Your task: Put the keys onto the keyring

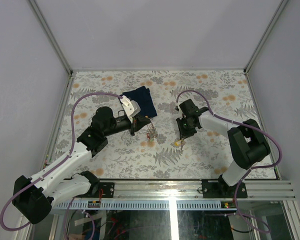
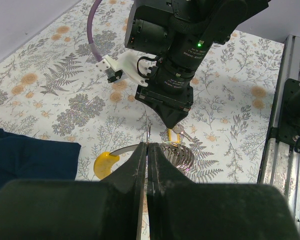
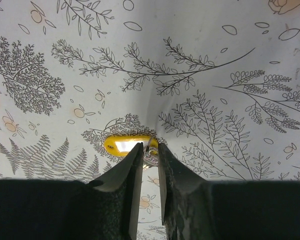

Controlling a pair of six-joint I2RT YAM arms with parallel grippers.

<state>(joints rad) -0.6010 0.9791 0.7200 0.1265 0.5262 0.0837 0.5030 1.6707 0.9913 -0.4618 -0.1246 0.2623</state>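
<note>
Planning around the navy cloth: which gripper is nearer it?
Left. The left gripper sits just at the cloth's near edge; the right gripper is farther off, to its right.

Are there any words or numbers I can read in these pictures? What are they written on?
No text here can be read.
Tiny white print on the black wrist of the right arm, beside its green light: too small to read.
White window in the yellow key tag: looks blank.
Flowery table cover: only plants and flowers, no words.
</note>
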